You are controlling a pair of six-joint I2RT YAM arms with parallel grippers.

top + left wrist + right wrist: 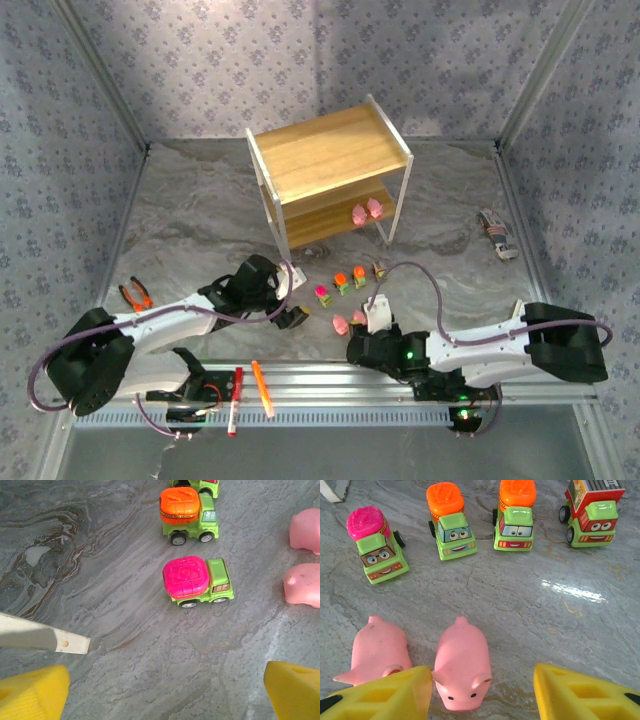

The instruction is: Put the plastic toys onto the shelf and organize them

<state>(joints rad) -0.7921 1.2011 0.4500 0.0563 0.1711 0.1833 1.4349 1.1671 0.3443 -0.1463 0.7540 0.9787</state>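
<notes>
Right claw (482, 680) half apart — a pink pig (461, 660) lies between its fingers (385, 697), unclamped. Left claw (166, 676) gapes, holding nothing.

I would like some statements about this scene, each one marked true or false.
1. Two pink plastic pig toys stand on the lower board of the two-tier wooden shelf. True.
2. One green plastic truck sits on the shelf's top board. False: all four green plastic trucks stand on the grey table.
3. A pink pig toy lies between the yellow fingers of the right gripper. True.
4. The left gripper is shut on the magenta-topped truck. False: it is open, and that truck stands on the table ahead of it.
</notes>
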